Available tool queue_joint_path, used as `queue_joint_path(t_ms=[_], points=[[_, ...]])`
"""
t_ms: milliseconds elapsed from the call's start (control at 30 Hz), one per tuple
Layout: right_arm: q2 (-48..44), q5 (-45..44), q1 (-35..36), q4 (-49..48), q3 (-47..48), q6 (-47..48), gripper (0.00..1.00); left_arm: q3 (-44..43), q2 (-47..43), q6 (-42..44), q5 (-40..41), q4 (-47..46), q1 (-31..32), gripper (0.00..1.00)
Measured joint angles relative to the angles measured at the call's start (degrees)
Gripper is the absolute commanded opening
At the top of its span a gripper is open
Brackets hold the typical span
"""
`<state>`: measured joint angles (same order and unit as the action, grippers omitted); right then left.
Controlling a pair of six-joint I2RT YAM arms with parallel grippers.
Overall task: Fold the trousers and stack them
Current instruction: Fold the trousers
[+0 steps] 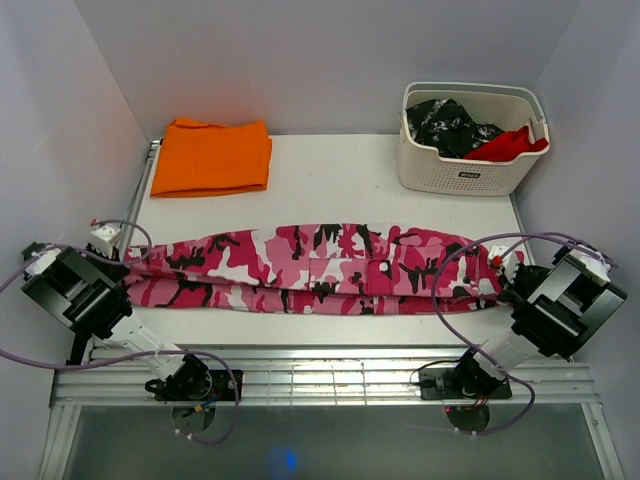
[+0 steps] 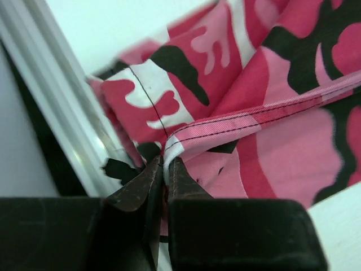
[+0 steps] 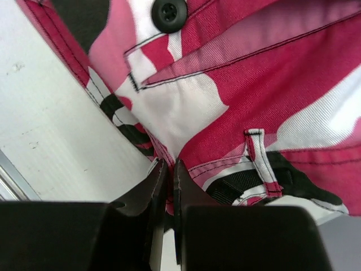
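The pink, white and black camouflage trousers lie stretched left to right across the table, folded lengthwise. My left gripper is shut on the hem end at the left; in the left wrist view the cloth runs from between the closed fingertips. My right gripper is shut on the waistband end at the right. The right wrist view shows the waistband with a black button and a belt loop, pinched at the gripper.
A folded orange cloth lies at the back left. A white basket at the back right holds a black-and-white speckled garment and a red one. A metal rail runs along the near edge.
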<state>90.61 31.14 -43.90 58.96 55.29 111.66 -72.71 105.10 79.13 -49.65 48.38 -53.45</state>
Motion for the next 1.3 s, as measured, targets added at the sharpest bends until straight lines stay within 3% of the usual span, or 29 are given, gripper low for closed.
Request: queue_joint_path(t_ms=[100, 200, 600, 767, 867, 1033, 1100, 1300], points=[[-1.6, -3.8, -0.7, -4.2, -5.5, 0.7, 0.08, 7.6, 1.0, 4.3, 5.3, -2.6, -1.8, 0.0], [-2.8, -5.4, -0.9, -6.3, -7.3, 1.0, 0.08, 9.6, -0.1, 6.0, 5.7, -5.1, -1.9, 0.0], [2.9, -3.5, 3.2, -3.5, 2.5, -2.8, 0.08, 2.1, 3.6, -0.8, 7.2, -1.9, 2.2, 0.0], [2.6, -2.7, 4.6, -3.7, 4.6, -3.5, 0.08, -3.1, 3.8, 2.3, 5.9, 3.0, 4.1, 0.28], [2.0, -3.1, 4.7, -4.9, 4.6, -3.5, 0.08, -4.2, 3.1, 7.5, 6.0, 5.9, 3.9, 0.34], [-1.6, -2.8, 4.7, -9.8, 4.5, -3.8, 0.08, -2.6, -2.2, 15.3, 6.6, 8.5, 2.7, 0.21], [-3.8, -2.4, 4.7, -12.7, 4.3, -3.5, 0.08, -1.8, -4.0, 17.4, 7.3, 8.7, 2.4, 0.21], [-10.1, -4.3, 4.7, -22.4, -5.1, 0.4, 0.08, -1.5, -4.5, 21.9, 8.5, 10.9, 2.3, 0.47]])
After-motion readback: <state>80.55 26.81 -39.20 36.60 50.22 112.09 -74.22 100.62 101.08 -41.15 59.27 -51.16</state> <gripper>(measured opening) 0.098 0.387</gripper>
